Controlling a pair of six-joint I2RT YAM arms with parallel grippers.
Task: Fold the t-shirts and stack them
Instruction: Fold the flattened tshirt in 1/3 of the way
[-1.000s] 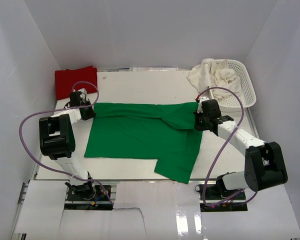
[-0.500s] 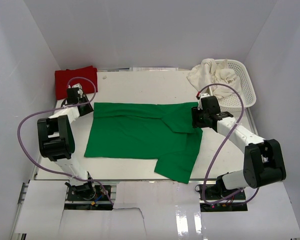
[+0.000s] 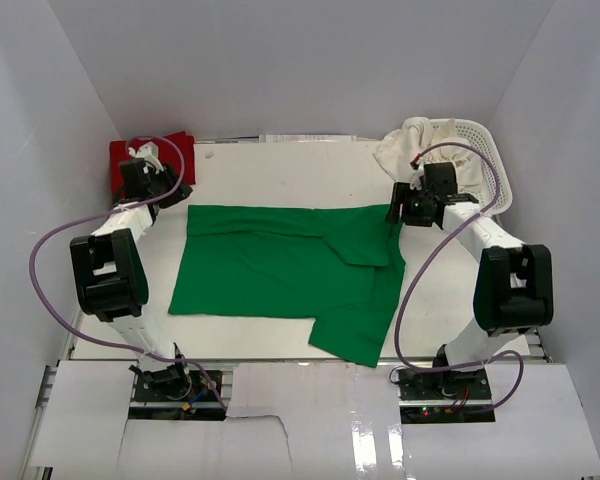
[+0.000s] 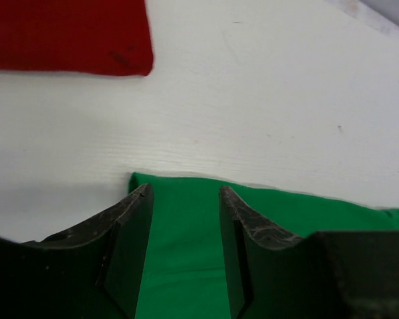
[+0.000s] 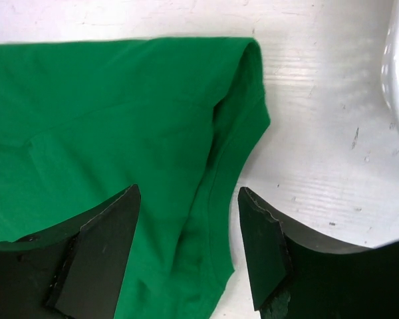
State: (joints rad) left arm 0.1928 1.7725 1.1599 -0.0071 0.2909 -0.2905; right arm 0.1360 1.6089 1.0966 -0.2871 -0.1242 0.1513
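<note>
- The spread t-shirt [image 3: 280,270] lies mid-worktop [image 3: 280,175].
- A folded t-shirt [image 3: 118,170] sits in the far left corner, apart from it.
- The basket [image 3: 490,165] stands in the far right corner, with crumpled t-shirts [image 3: 420,145] in it and hanging over its left rim.
- The left pincer [image 4: 184,189] is above the spread t-shirt's far left corner.
- The right pincer [image 5: 189,193] is above its far right corner, near the basket.

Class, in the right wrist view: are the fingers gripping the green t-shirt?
No, the fingers stand apart over the green t-shirt, which lies flat with no cloth pinched between them.
</note>
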